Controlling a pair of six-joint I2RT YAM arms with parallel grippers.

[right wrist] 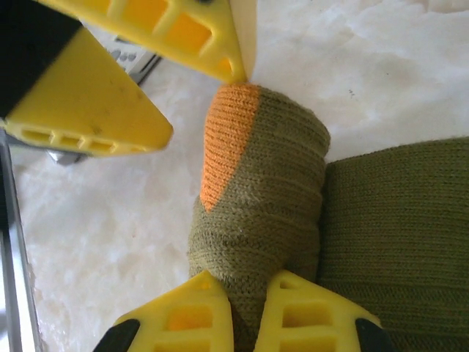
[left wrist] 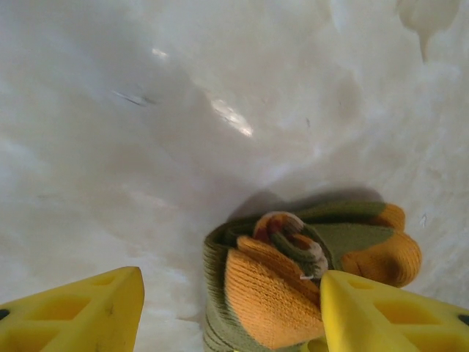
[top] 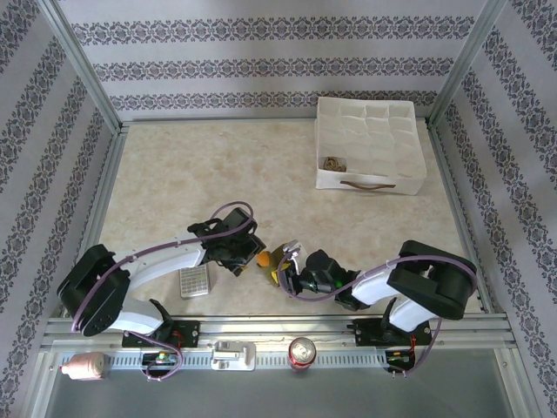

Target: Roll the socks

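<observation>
An olive green sock (top: 271,261) with orange patches lies partly rolled between my two grippers at the table's near middle. The left wrist view shows the roll's end (left wrist: 293,286), with orange knit and striped layers. My left gripper (left wrist: 231,277) stands open around that end: its right finger (left wrist: 388,315) touches the roll and its left finger (left wrist: 73,315) stays clear of it. My right gripper (right wrist: 245,282) is shut on the roll's olive body (right wrist: 264,205). The unrolled part of the sock (right wrist: 396,220) lies flat to its right. A small brown roll (top: 333,163) lies in the white box, too small to make out.
A grey calculator (top: 195,281) lies just left of the left gripper (top: 248,252). The white fabric box (top: 370,144) stands at the back right. A drink can (top: 302,353) and a pale bottle (top: 83,367) sit on the rail in front of the arm bases.
</observation>
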